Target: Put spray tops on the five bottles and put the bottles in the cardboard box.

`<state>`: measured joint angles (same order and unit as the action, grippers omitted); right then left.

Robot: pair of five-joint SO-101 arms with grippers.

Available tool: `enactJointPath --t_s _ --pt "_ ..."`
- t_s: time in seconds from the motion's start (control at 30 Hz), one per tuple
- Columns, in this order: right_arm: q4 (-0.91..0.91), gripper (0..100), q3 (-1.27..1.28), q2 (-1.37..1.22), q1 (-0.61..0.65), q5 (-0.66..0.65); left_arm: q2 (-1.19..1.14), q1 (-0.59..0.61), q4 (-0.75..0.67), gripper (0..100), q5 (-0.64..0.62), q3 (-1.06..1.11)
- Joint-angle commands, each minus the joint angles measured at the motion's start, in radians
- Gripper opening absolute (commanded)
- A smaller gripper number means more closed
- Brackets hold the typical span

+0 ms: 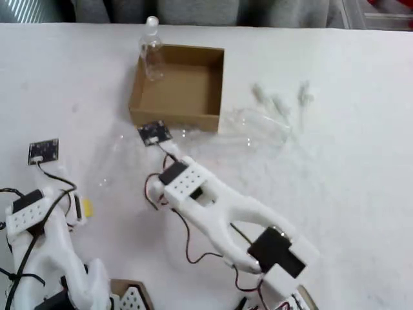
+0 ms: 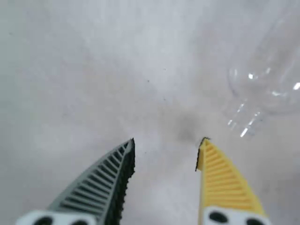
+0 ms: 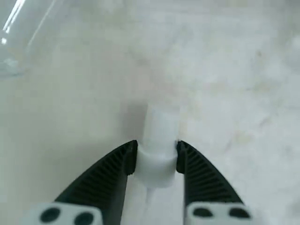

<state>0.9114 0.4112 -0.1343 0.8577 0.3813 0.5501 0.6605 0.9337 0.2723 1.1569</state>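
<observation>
1. Two arms are at work on the white table (image 1: pixel 361 194). The right gripper (image 3: pixel 157 150) has its black fingers (image 3: pixel 112 173) pinched tight on a white plastic spray top (image 3: pixel 159 136), low over the tabletop.
2. Over to the left gripper (image 2: pixel 165 143): one grey finger and one yellow, spread wide with nothing between them. A clear plastic bottle (image 2: pixel 272 75) lies close by the yellow tip.
3. In the high view, the open brown cardboard box (image 1: pixel 174 120) sits in the upper centre of the frame.
4. A capped clear bottle (image 1: pixel 152 51) stands at the box's upper-left corner. Whether it is inside or just outside, I cannot tell.
5. Right of the box, an uncapped clear bottle (image 1: pixel 258 126) lies on its side, just beside the box wall.
6. Three loose spray tops (image 1: pixel 281 103) lie near it, a little higher in the frame.
7. The right arm (image 1: pixel 219 206) stretches from lower right to centre, ending just below the box's front wall. The left arm (image 1: pixel 45 239) sits at lower left.
</observation>
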Motion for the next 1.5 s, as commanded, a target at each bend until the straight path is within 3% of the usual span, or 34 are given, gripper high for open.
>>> enactJointPath --t_s 0.0,0.17,0.33,0.5,0.57,0.8,1.0,1.23,1.4,1.47 --pt "-0.012 20.0 -0.107 -0.033 -0.019 0.064 0.030 0.004 -0.014 23 -0.012 -0.005" --pt "-0.005 23.5 -0.130 -0.056 -0.008 0.080 0.030 0.004 -0.014 23 -0.012 -0.005" --pt "0.154 26.2 -0.166 0.039 -0.045 0.074 0.030 0.004 -0.014 23 -0.014 -0.005" --pt "0.346 26.2 -0.175 0.217 -0.203 0.064 0.030 0.002 -0.014 23 -0.015 -0.005" --pt "0.409 25.8 -0.175 0.268 -0.295 -0.015 0.030 0.002 -0.014 23 -0.015 -0.006" --pt "0.449 1.8 -0.114 0.303 -0.542 -0.164 0.031 -0.068 -0.002 23 -0.017 -0.043" --pt "0.443 1.6 0.014 0.308 -0.691 -0.233 0.031 -0.127 0.230 23 -0.123 -0.264" --pt "0.403 1.6 0.138 0.308 -0.816 -0.302 0.031 -0.341 0.496 23 -0.213 -0.563" --pt "0.309 1.6 0.233 0.308 -0.835 -0.333 0.022 -0.544 0.505 23 -0.422 -0.608" --pt "0.300 1.6 0.244 0.308 -0.840 -0.334 0.022 -0.625 0.476 23 -0.434 -0.585"
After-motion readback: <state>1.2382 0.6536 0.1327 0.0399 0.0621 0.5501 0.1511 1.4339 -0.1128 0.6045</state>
